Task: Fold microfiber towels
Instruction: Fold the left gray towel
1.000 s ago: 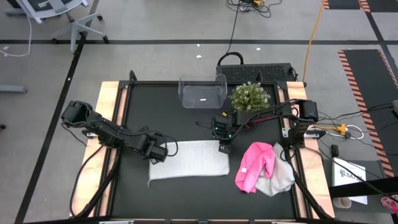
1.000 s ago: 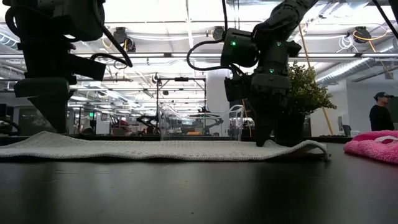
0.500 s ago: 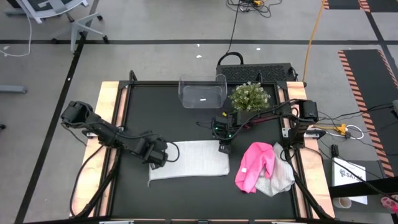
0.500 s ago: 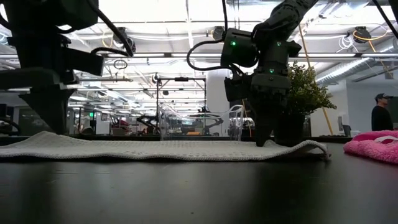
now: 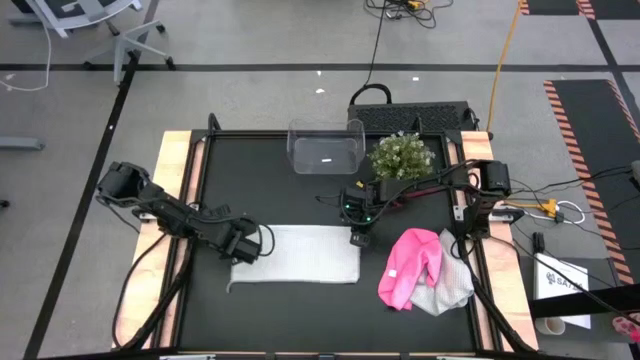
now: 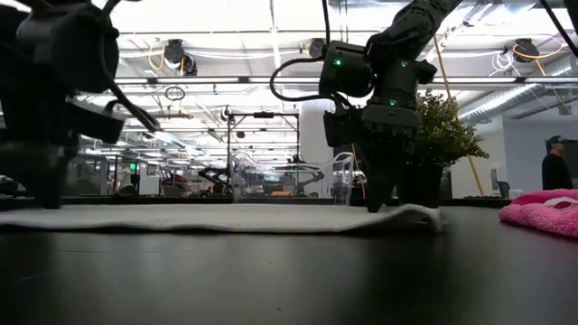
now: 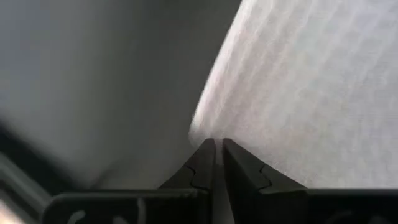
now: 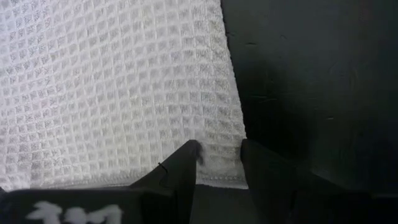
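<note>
Your left pincer pinches an end of the flat white waffle-weave towel, and your right pincer is open over its corner. Behind that towel, the clear plastic bin holds a small white scrap.

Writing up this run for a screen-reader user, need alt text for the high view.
Seen from above, a white waffle-weave towel lies flat on the black table, the left gripper pinching its left edge and the right gripper open over its right corner. A crumpled pink towel lies on a pale grey towel to the right.

Black jointed arms, looping cables
</note>
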You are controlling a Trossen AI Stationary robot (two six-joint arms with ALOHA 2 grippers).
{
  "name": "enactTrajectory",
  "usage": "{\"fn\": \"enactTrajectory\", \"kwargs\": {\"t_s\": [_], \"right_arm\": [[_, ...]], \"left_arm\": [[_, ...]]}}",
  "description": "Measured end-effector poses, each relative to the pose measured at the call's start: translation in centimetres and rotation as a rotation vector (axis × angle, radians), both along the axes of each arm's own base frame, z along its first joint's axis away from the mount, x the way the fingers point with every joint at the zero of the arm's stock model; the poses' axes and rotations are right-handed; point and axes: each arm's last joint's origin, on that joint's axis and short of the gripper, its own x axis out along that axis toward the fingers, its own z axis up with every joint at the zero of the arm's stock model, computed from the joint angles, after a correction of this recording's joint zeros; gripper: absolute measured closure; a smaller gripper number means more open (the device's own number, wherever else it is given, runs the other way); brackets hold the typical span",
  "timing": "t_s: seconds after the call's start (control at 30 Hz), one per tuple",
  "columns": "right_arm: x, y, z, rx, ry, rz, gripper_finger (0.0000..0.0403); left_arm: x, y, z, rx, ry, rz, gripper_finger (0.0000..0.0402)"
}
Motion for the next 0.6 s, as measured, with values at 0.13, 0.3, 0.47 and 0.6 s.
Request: {"fn": "enactTrajectory", "kwargs": {"t_s": [0.13,0.3,0.47,0.6], "right_arm": [[0.0,0.0,0.0,0.000,-0.001,0.000,0.0277],[0.0,0.0,0.0,-0.001,-0.004,0.000,0.0277],[0.0,0.0,0.0,0.000,-0.004,0.000,0.0277],[0.0,0.0,0.0,0.000,-0.003,-0.001,0.0277]], "left_arm": [[0.7,-0.3,2.0,-0.020,-0.084,-0.010,0.0366],[1.3,-0.4,4.0,-0.025,-0.217,-0.027,0.0366],[1.7,-0.4,4.0,-0.019,-0.266,-0.096,0.0366],[1.8,-0.5,3.1,-0.048,-0.283,-0.170,0.0366]]}}
